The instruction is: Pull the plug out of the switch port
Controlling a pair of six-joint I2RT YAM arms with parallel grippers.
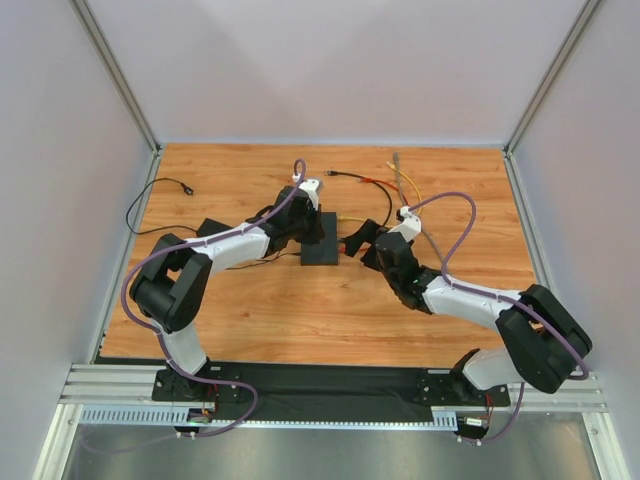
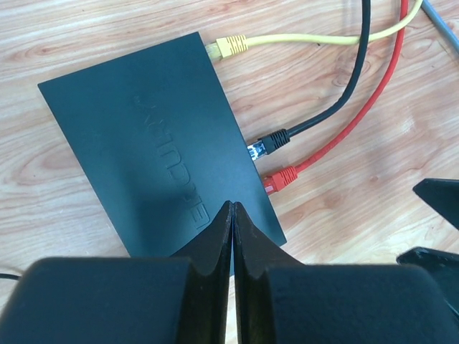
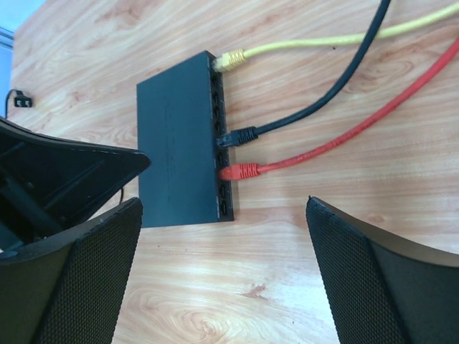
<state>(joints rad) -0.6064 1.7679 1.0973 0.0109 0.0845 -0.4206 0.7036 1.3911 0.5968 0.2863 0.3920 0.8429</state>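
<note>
Two robot arms meet over a wooden table [image 1: 330, 320]. The left arm [image 1: 225, 245] and the right arm [image 1: 470, 298] close from either side on a flat black network switch [image 2: 143, 122] lying at mid-table, its row of sockets facing the right arm.

The left gripper [image 2: 232, 209], fingers pressed together with no gap, holds its tips above the near end of the switch lid, not touching the box. The right gripper [image 3: 222, 208] hangs just off the socket edge, jaws spread wide and holding nothing.

Three leads run off across the boards: a yellow cable [image 3: 337, 41], a black cable [image 3: 315, 107] and a red cable [image 3: 344, 136]. The yellow plug [image 3: 231, 59] sits in the end socket farthest from the grippers. The black plug [image 3: 240, 135] and the red plug [image 3: 240, 170] sit close together further down the row, the red one nearer the open jaws.

Which plug is meant to come out cannot be told. The left wrist view shows a sliver of clear tip on the black plug outside its socket, so it may be seated less deeply.

To pull cleanly, the right gripper should likely settle square on one plug's boot alone, clear of its neighbour. It should then close firmly and draw straight back along the cable's line while the left gripper pins the switch against sliding. A grip on the cable rather than the boot risks slipping off.
</note>
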